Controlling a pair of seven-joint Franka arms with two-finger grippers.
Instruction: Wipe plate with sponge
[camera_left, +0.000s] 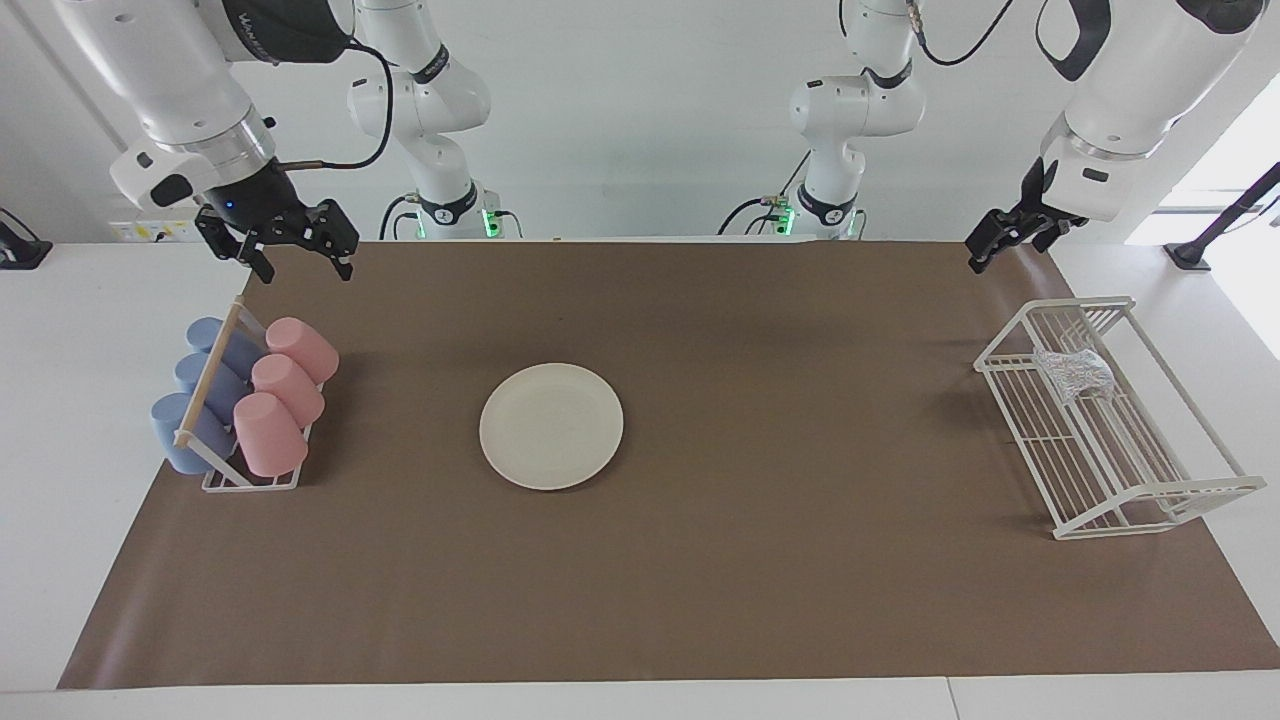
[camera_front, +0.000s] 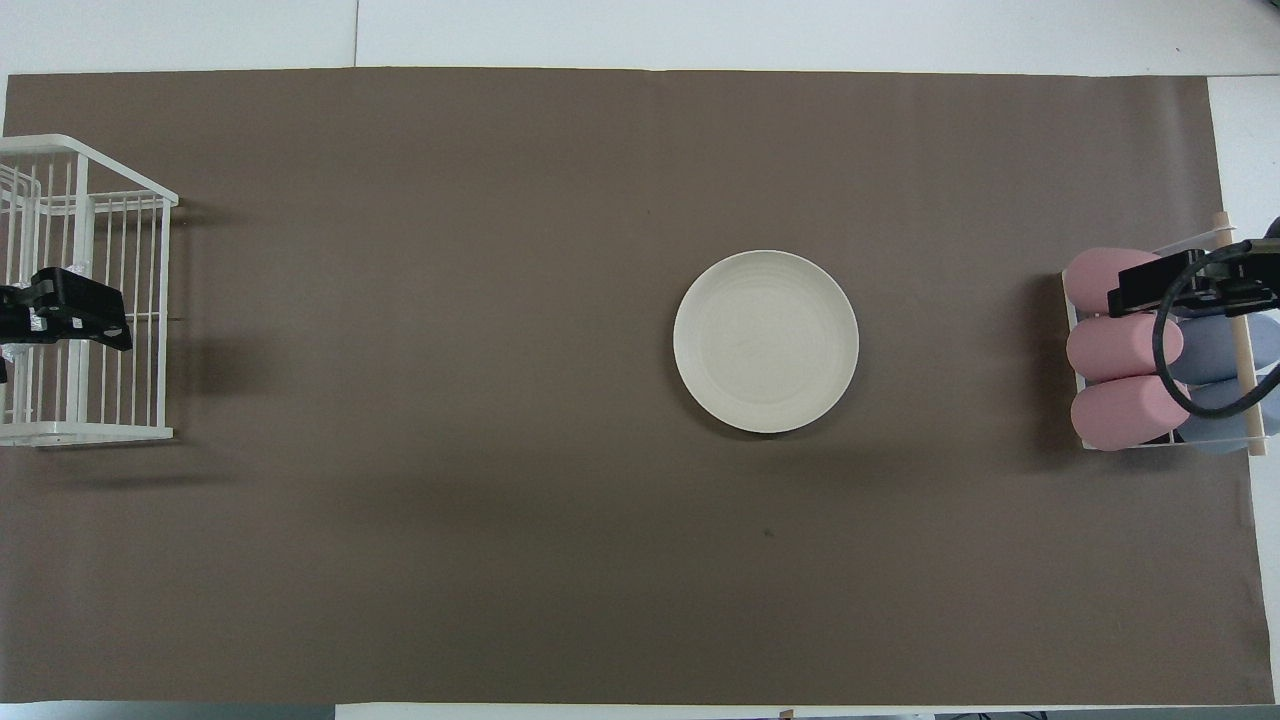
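Note:
The cream-white plate (camera_left: 551, 426) lies flat on the brown mat near the middle of the table, and it also shows in the overhead view (camera_front: 766, 341). The silvery glittery sponge (camera_left: 1075, 375) lies in a white wire rack (camera_left: 1150, 490) at the left arm's end. My left gripper (camera_left: 985, 255) hangs raised over that rack (camera_front: 100, 420); in the overhead view the left gripper (camera_front: 75, 315) covers the sponge. My right gripper (camera_left: 300, 255) is open and empty, raised over the cup rack at the right arm's end, and it also shows in the overhead view (camera_front: 1160, 285).
A cup rack (camera_left: 250, 480) with a wooden rail holds three pink cups (camera_left: 270, 432) and three blue cups (camera_left: 185, 430) lying on their sides. The brown mat (camera_left: 800, 560) covers most of the white table.

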